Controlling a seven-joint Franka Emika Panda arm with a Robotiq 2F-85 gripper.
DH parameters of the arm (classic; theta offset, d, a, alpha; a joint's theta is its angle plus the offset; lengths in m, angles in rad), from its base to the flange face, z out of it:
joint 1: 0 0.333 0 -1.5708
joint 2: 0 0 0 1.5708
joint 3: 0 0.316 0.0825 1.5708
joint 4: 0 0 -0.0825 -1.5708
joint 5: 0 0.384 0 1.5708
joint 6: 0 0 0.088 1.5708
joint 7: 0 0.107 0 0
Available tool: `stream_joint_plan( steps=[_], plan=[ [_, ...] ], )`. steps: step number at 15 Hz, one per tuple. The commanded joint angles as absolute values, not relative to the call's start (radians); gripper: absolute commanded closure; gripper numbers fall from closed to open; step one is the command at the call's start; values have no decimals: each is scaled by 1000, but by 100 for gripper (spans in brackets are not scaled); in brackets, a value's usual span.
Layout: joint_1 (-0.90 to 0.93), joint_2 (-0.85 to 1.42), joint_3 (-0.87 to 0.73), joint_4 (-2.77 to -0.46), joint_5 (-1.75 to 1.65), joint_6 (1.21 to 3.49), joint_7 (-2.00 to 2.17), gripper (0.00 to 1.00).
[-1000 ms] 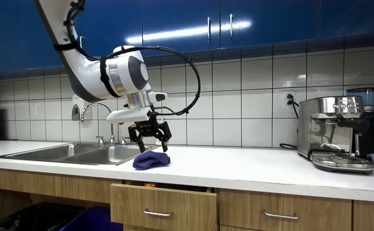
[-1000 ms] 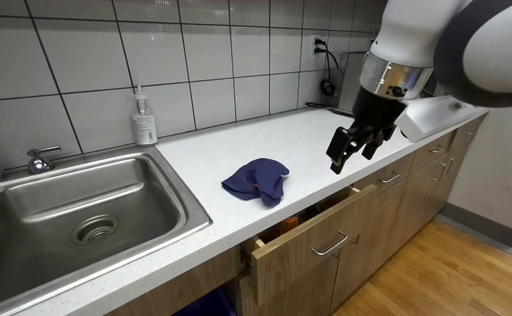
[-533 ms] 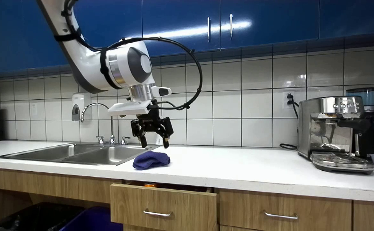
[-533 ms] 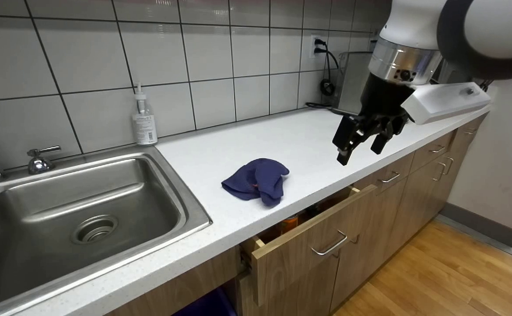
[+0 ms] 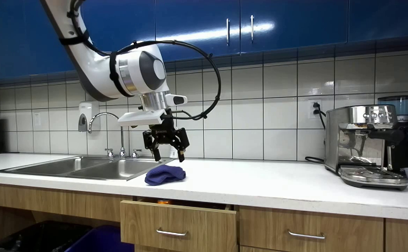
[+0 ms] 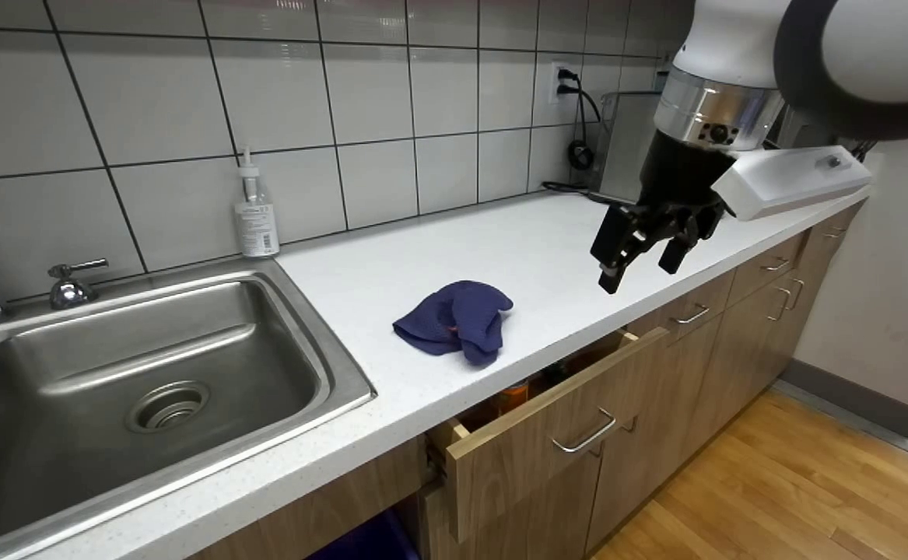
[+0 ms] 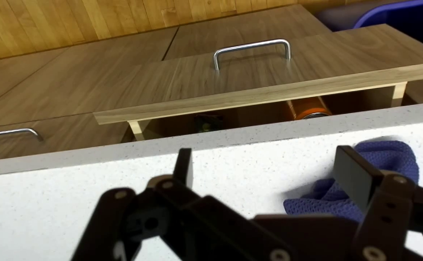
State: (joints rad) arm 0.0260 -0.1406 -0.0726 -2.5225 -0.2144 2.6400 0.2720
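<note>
Black two-finger pincer is held spread above the white speckled countertop. Crumpled dark-blue textured cloth is seen on it, below and apart from the pincer, offset toward the stainless-steel sink; partly hidden by one of the fingers in the wrist view. Partly pulled-out wood-grain drawer is located below the pincer, orange cylindrical container visible inside. Silver boxy espresso machine is seen well apart from the pincer.
</note>
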Motion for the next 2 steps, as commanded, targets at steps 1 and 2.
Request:
stream_joint_plan(
  steps=[1,2],
  plan=[
    [-7,-141,-39,-2522,-202,2639,261,0],
    [-7,-141,-39,-2522,-202,2638,261,0]
  ],
)
